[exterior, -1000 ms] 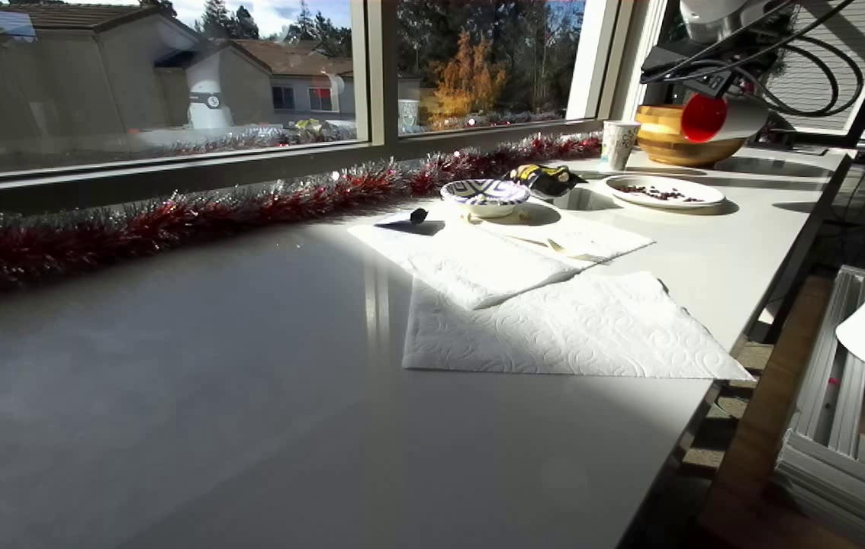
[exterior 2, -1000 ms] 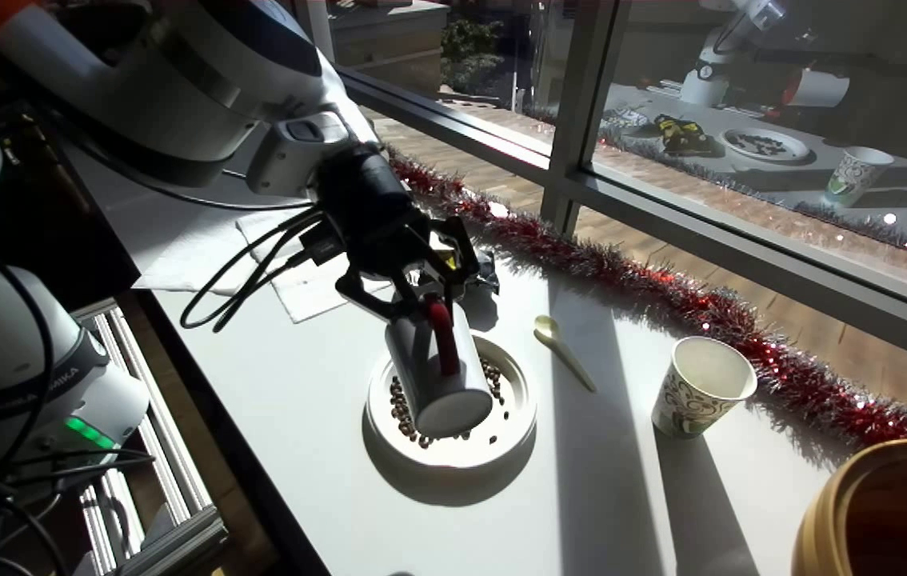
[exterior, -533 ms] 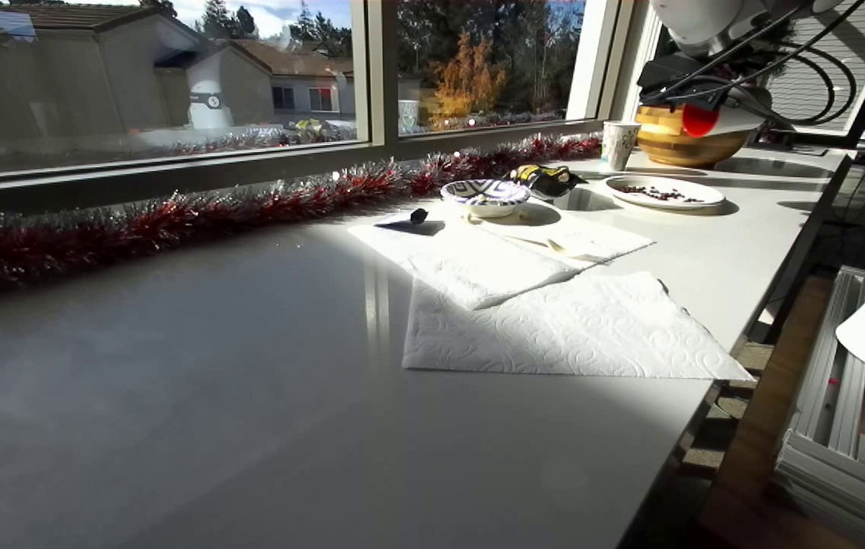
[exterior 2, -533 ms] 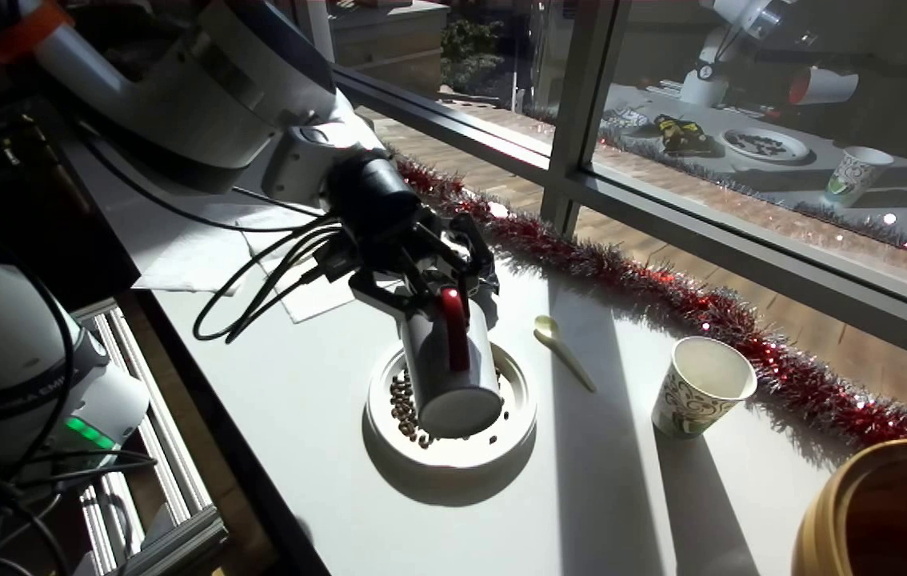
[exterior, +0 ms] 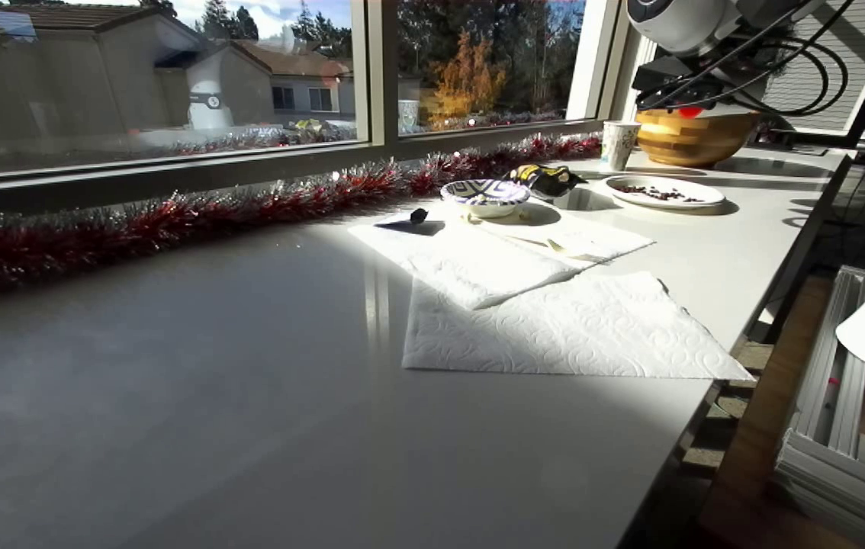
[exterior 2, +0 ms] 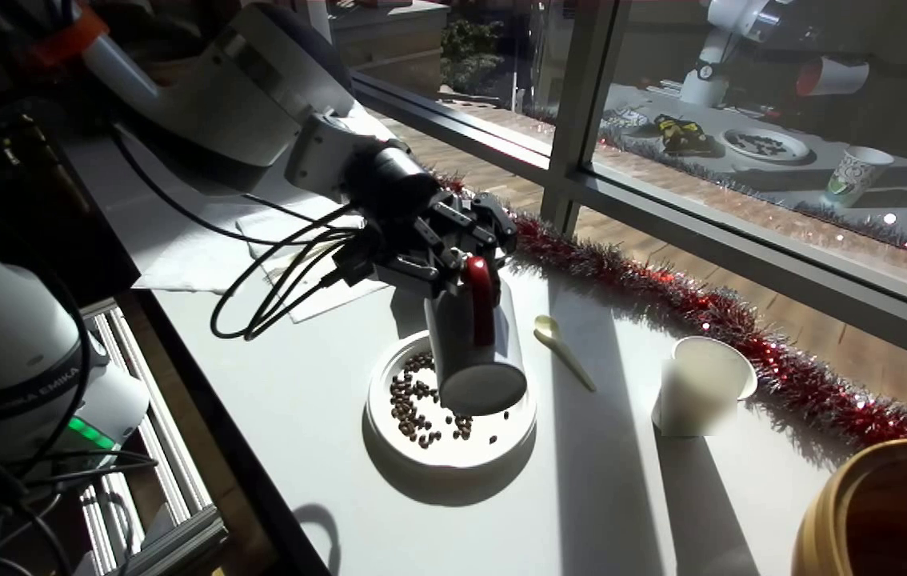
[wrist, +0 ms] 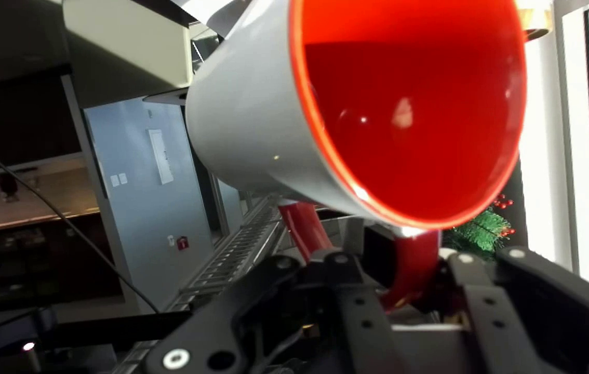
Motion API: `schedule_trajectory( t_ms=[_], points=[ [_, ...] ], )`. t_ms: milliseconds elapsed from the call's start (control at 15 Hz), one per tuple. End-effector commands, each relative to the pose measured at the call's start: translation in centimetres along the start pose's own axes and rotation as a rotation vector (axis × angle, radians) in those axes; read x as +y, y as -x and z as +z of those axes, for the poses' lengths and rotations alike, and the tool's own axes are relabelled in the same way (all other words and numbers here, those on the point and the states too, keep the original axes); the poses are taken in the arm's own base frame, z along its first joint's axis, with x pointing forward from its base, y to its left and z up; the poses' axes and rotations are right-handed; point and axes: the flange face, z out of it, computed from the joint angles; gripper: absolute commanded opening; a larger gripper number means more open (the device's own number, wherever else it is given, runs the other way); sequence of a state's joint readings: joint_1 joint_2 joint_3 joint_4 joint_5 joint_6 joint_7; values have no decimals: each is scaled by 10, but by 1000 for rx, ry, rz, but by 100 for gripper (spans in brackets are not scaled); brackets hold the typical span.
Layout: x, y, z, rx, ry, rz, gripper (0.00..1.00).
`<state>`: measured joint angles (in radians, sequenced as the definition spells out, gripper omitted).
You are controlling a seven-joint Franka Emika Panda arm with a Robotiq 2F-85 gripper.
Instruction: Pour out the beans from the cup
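The cup (exterior 2: pixel 453 344) is a white mug with a red inside and a red handle (exterior 2: pixel 481 304). My gripper (exterior 2: pixel 465 268) is shut on that handle and holds the cup tilted in the air above the white plate (exterior 2: pixel 453 458). Dark beans (exterior 2: pixel 403 408) lie scattered on the plate, partly covered by the cup in this view. In the wrist view the cup's mouth (wrist: pixel 419 130) faces the camera, and no beans show in the visible part of its inside. Only a small red patch of the cup (exterior: pixel 690 112) shows in an exterior view, beneath the gripper.
A pale spoon (exterior 2: pixel 564 352) and a paper cup (exterior 2: pixel 681 404) stand between plate and window. The wooden bowl (exterior 2: pixel 813 520) is past them. Tinsel (exterior 2: pixel 645 272) lines the window; a black bag (exterior: pixel 547 181), patterned bowl (exterior: pixel 486 200) and paper towels (exterior: pixel 554 335) lie nearby.
The cup and gripper have moved toward the window side and up, uncovering more beans on the plate. Less of the red mouth shows in an exterior view. The grip on the handle stays.
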<state>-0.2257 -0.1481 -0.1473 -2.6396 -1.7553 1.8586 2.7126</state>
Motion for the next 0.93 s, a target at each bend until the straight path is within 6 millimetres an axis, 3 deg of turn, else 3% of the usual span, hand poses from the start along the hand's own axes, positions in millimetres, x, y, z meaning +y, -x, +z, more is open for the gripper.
schedule_trajectory(
  t_ms=[0, 867],
  points=[
    [-9, 5, 5, 107, -44, -8, 2],
    [-1, 40, 7, 336, -133, -176, 2]
  ],
)
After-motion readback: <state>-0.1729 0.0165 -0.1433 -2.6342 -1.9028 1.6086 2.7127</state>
